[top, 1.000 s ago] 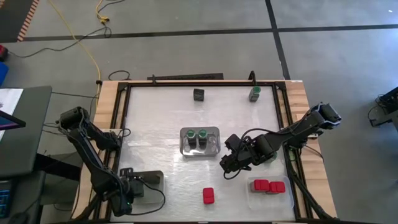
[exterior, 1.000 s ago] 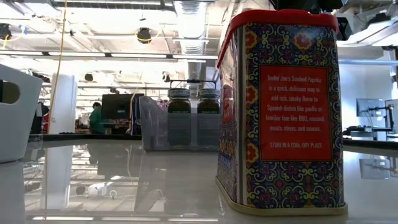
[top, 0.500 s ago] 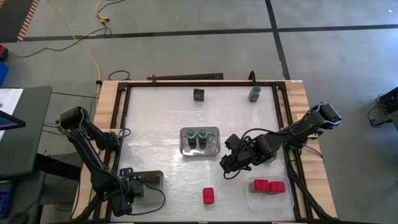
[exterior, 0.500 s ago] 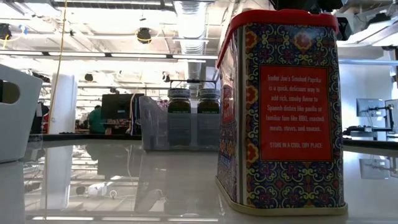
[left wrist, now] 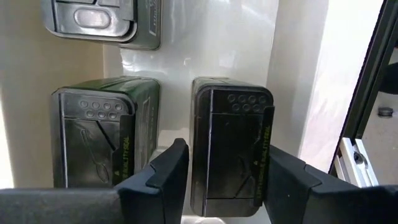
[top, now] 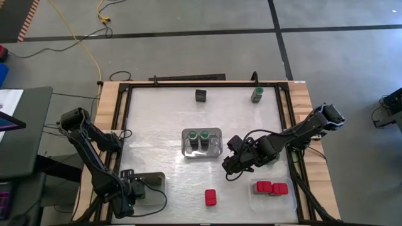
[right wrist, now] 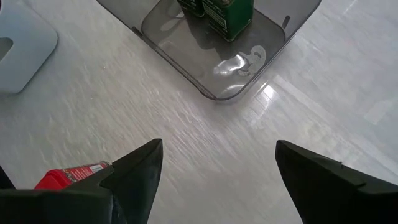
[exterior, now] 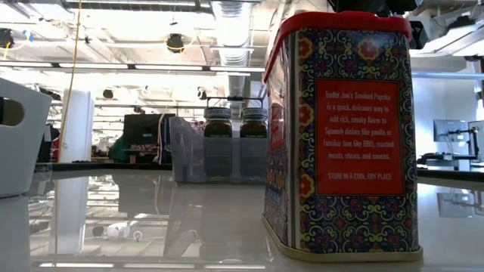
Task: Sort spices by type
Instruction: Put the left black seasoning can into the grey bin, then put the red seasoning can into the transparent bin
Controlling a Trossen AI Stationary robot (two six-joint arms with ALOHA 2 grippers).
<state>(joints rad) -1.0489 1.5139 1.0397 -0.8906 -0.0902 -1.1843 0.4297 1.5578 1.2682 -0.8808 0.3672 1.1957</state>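
Note:
My left gripper (left wrist: 227,177) points down into a tray (top: 151,182) at the table's near left and is shut on a dark rectangular spice tin (left wrist: 231,149). A second dark tin (left wrist: 102,134) stands beside it, and a third (left wrist: 99,22) lies beyond. My right gripper (top: 232,166) hangs open over bare table right of centre, with nothing between its fingers. Two green-lidded jars (top: 200,135) stand in a clear tray (top: 217,145). Red-topped tins (top: 271,188) fill a tray at the near right, and one red tin (top: 210,198) stands loose on the table. My left gripper pinches the dark tin's two opposite sides (left wrist: 198,163) between its two fingers, coming from above and pointing steeply down. The tin stays upright in the tray beside its neighbour. Whether its bottom is on the tray floor is hidden by the tin itself.
A dark tin (top: 200,95) and a green-lidded jar (top: 257,94) stand apart near the far edge. A black frame (top: 284,119) borders the white table top. In the low view the loose red tin (exterior: 340,136) fills the foreground and a white bin (exterior: 19,136) stands at the left.

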